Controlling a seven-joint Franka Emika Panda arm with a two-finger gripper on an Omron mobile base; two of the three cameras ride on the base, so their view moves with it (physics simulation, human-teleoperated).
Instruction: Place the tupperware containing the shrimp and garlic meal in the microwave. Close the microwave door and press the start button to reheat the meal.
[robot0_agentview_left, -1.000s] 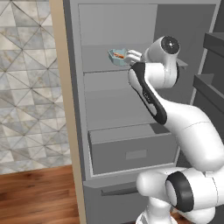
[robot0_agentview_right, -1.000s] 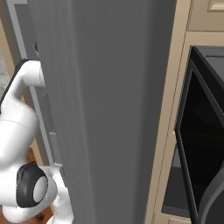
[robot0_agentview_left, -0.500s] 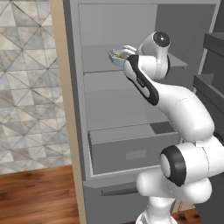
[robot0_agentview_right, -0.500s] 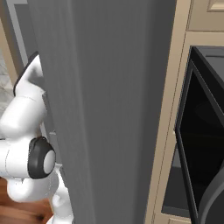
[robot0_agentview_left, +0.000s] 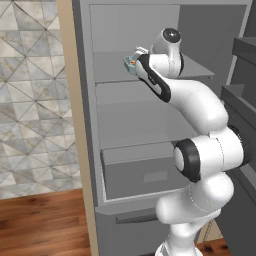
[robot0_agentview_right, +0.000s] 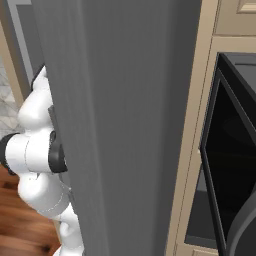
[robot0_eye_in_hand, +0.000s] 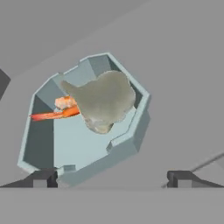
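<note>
Tupperware (robot0_eye_in_hand: 83, 131) sits on grey fridge shelf (robot0_eye_in_hand: 183, 87) right below the gripper (robot0_eye_in_hand: 111, 177), jaws spread wide, nothing held. Near rim lies by the left fingertip, so best approach is prob straight down, centred on that wall, w/o tipping the shrimp and garlic meal (robot0_eye_in_hand: 98, 103). Shelf is flat, bare around it; microwave door (robot0_agentview_right: 225, 165) hangs ajar off to the side.

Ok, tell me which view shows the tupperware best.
The hand view: the tupperware lies whole and close on the grey shelf, shrimp and garlic inside. In the left base view a teal corner peeks past the arm. In the right base view the grey fridge door blocks it.
</note>
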